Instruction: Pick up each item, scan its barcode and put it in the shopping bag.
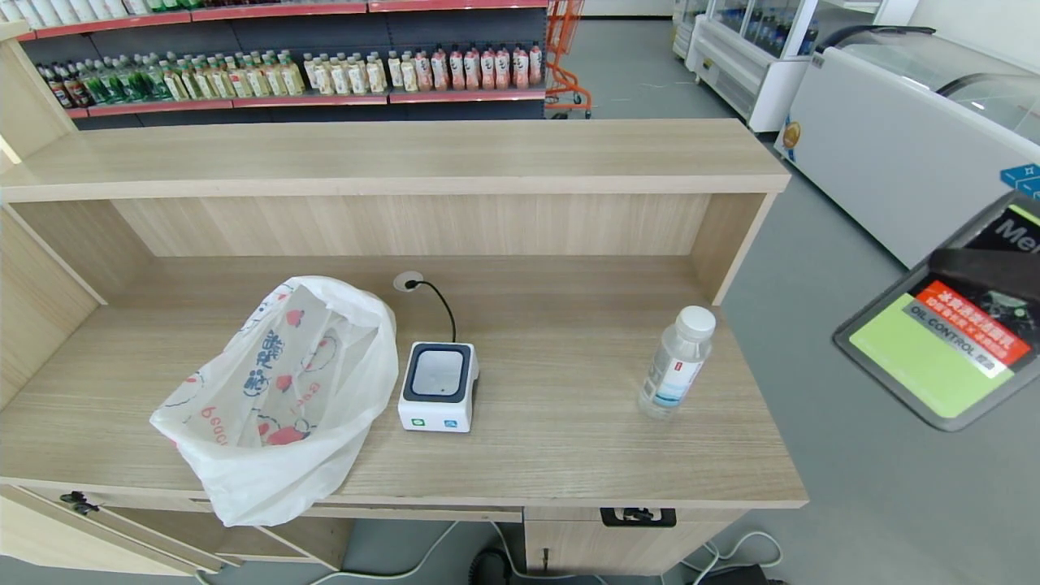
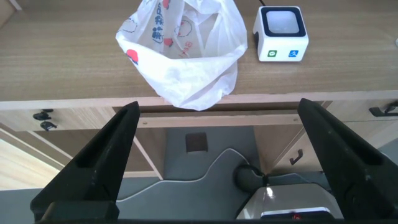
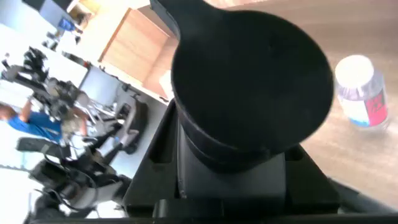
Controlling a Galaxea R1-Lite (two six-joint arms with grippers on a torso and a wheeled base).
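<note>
A white printed shopping bag [image 1: 280,398] lies open on the left of the wooden counter [image 1: 569,455]. Beside it, at the middle, stands the white barcode scanner [image 1: 439,386]. A clear water bottle [image 1: 677,361] with a white cap stands upright to the right. Off the counter's right end, a black tube with a green and red label [image 1: 934,349] hangs in the air, with my right gripper [image 1: 987,275] shut on it; its round black cap [image 3: 249,81] looms large in the right wrist view. My left gripper [image 2: 217,168] is open and empty, above the counter's front edge in front of the bag [image 2: 183,50].
The counter has a raised back ledge [image 1: 390,158] and side walls. The scanner's cable [image 1: 443,305] runs to a hole at the back. Freezers [image 1: 894,122] stand on the floor to the right, and drink shelves [image 1: 284,73] behind.
</note>
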